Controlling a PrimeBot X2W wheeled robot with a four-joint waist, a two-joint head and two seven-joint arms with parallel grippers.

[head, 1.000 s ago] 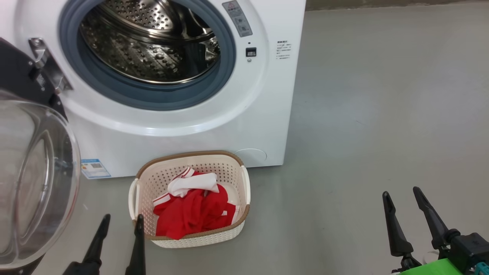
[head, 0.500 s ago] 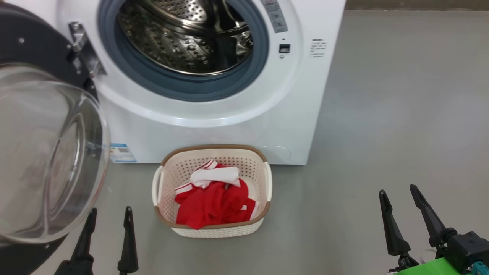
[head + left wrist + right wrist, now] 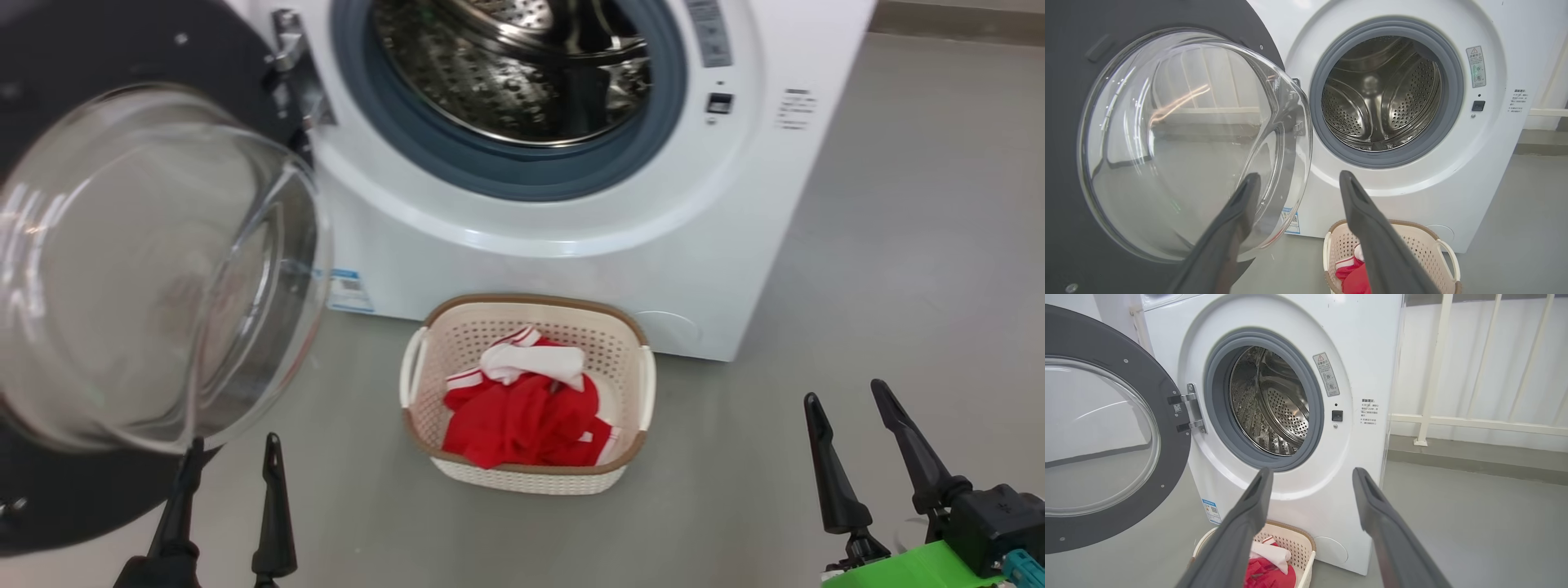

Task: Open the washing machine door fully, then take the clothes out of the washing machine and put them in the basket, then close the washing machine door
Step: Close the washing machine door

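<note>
The washing machine [image 3: 571,269] stands ahead with its steel drum [image 3: 522,73] showing no clothes. The washing machine door [image 3: 147,269] is swung wide open to the left, its glass bowl bulging toward me. In front of the machine sits the basket [image 3: 522,482] with the red and white clothes [image 3: 522,416] inside. Just below the door's glass my left gripper [image 3: 234,445] is open and holds nothing; its fingers [image 3: 1237,212] frame the door's edge. Over bare floor right of the basket, my right gripper [image 3: 845,392] is also open and apart from everything.
Grey floor [image 3: 898,245] stretches to the right of the machine. A white railing [image 3: 1433,375] and a pale wall stand behind it on that side. A blue sticker [image 3: 349,290] marks the machine's lower left front.
The head camera has swung left, so the machine, the basket and the door sit further right in the picture. Both grippers stay open and low. The clothes lie unchanged in the basket.
</note>
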